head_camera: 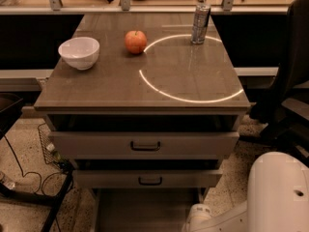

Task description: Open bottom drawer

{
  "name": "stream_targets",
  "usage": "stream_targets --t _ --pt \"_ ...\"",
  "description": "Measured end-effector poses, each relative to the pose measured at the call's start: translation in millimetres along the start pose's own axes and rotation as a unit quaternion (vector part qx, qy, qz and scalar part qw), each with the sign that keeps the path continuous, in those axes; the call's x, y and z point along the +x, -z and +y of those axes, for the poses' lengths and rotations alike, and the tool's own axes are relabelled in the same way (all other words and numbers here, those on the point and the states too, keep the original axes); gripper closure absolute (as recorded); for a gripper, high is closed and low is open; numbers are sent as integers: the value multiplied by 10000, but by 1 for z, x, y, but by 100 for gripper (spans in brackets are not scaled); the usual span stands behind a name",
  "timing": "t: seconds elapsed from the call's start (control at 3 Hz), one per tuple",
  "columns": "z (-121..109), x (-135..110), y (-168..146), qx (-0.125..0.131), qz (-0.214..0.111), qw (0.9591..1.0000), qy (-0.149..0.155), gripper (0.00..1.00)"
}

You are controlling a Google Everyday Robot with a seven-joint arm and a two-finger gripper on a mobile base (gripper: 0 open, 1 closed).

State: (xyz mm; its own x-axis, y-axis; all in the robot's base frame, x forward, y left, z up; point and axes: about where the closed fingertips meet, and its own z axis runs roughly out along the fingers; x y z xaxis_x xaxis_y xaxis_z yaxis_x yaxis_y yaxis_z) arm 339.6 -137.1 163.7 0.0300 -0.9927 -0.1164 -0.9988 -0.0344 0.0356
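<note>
The bottom drawer (145, 211) shows only as a grey-beige surface below the two upper drawer fronts, at the frame's bottom edge. Its handle does not show. Above it are the middle drawer (150, 180) with a small dark loop handle and the wide top drawer (145, 146) with a bigger handle. Both stand slightly out from the cabinet. My white arm (275, 197) enters at the bottom right. Its wrist (198, 217) reaches down to the right of the bottom drawer. The gripper is below the frame's edge, out of view.
On the table top (116, 88) stand a white bowl (79, 52), a red apple (135, 41) and a metal can (200, 23). A wire basket and cables (48, 149) lie on the floor at left. A dark chair (289, 81) stands at right.
</note>
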Motion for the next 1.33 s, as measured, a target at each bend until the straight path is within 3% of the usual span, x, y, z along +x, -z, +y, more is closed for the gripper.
stream_targets --t 0.33,1.33 --pt "2 -1 -1 -16 -8 10000 -3 82" --pt "5 -1 -3 -48 -11 10000 -1 13"
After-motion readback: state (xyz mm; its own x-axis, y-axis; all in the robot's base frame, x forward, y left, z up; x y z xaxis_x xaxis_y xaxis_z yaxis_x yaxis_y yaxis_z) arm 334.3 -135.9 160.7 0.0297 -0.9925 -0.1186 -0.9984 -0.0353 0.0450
